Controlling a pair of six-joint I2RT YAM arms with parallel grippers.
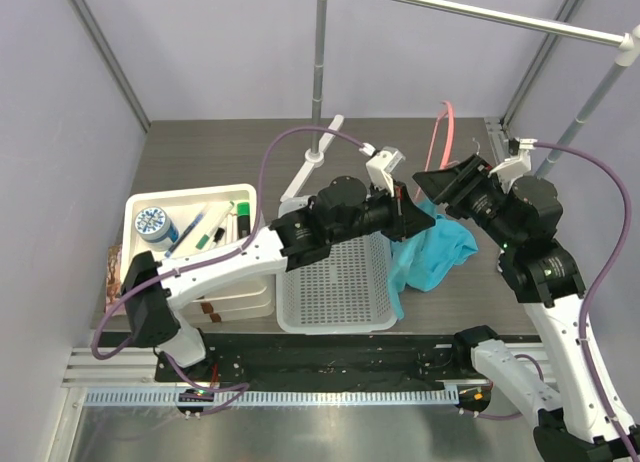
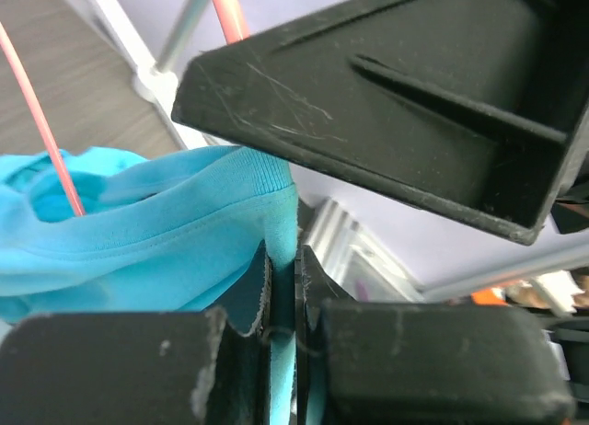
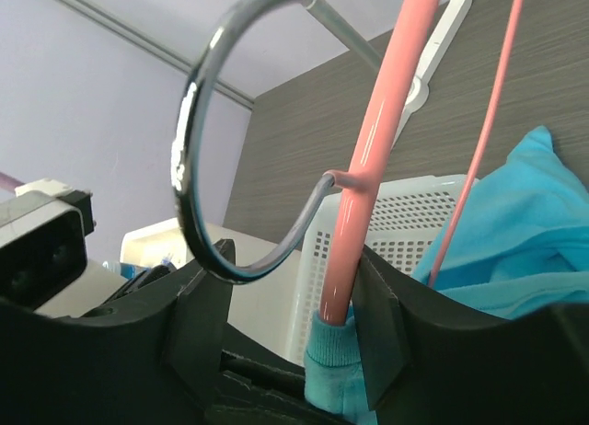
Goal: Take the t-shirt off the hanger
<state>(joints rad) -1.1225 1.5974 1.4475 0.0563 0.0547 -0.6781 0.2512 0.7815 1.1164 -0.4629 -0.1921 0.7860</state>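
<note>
The turquoise t-shirt [image 1: 437,250] hangs bunched between my two grippers, over the right edge of the white basket. My left gripper [image 1: 408,210] is shut on a fold of its collar [image 2: 279,259]. The salmon-pink hanger [image 1: 441,130] sticks up out of the cloth, and its silver hook [image 3: 195,140] hangs on nothing. My right gripper [image 3: 290,287] is open. The hanger's arm [image 3: 373,177] stands between its jaws and leans on the right finger [image 3: 382,305]. The shirt's ribbed collar [image 3: 333,356] wraps the hanger's arm low down. In the left wrist view the right gripper [image 2: 396,103] looms just above the cloth [image 2: 138,223].
A white perforated basket [image 1: 335,287] sits at the table's near middle. A white tray [image 1: 190,222] of small items lies to its left. The grey rail [image 1: 480,17] spans the back overhead, with its pole [image 1: 320,72] and foot behind the basket.
</note>
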